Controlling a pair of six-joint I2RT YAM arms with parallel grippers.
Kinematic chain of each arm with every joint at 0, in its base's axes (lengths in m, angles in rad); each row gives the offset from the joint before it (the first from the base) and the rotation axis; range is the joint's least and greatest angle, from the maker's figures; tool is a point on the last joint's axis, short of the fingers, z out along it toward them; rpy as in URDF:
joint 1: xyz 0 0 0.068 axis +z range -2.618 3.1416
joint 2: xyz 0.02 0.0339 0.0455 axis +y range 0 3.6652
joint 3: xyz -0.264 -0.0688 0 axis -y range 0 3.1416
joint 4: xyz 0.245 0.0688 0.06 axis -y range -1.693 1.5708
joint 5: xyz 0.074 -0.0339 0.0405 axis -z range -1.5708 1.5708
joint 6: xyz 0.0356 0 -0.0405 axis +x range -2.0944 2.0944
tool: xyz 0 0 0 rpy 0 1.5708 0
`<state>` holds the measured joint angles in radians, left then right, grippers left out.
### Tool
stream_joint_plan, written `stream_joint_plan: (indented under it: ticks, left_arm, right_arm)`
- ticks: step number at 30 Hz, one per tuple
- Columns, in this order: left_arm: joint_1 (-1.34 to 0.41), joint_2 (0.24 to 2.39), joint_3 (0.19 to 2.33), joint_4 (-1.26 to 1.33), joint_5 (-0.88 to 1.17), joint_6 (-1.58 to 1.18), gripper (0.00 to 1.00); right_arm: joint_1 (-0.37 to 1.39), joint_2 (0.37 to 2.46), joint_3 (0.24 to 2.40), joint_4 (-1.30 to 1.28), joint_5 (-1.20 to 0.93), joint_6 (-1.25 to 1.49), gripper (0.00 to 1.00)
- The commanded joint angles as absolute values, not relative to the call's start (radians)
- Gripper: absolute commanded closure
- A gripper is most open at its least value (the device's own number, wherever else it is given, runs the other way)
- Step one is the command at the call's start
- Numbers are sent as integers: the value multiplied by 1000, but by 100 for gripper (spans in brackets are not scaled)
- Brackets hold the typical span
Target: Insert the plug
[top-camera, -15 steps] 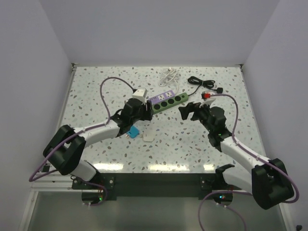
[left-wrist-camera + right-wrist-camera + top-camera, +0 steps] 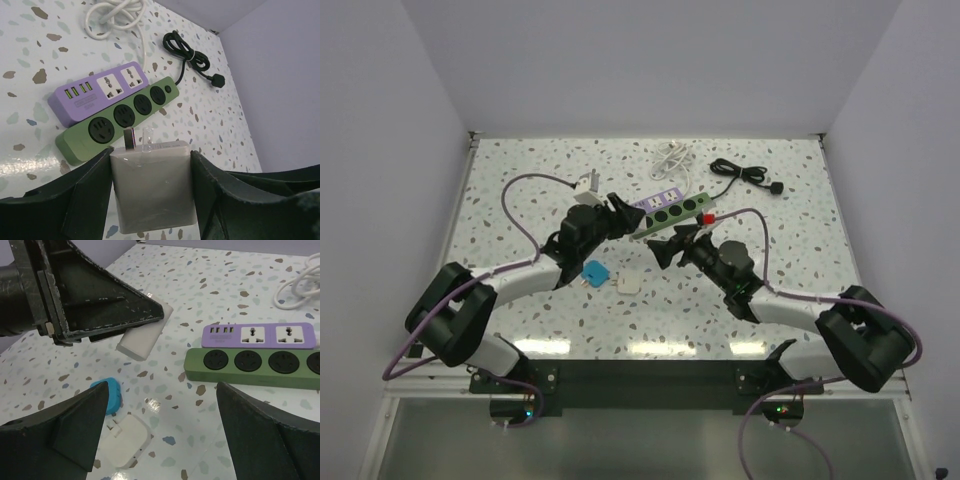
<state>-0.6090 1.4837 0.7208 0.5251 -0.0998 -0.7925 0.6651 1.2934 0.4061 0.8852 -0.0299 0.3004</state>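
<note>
White plug is being clamped by the left gripper near the green power strip; right gripper is hanging wide open, empty.

My left fingers are black; the plug is pale grey, perhaps off-white under the glare; the table is white, speckled brown and blue. The green power strip has black sockets; the purple power strip white ones.

Speckled desk: green power strip with purple power strip touching its far side. White cable and black cable behind. Blue adapter and white adapter nearer the front.
</note>
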Motion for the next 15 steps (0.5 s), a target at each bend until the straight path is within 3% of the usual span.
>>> stream_joint_plan:
  ticks: [1,15]
  left_arm:
    - [-609,1447,684,739,-63,-957,100]
    - [-646,1424,575,912,-74,-1107,100]
  right_arm:
    - [718,1344,440,1048,37,285,9]
    - [776,1525,538,1184,78,259,10]
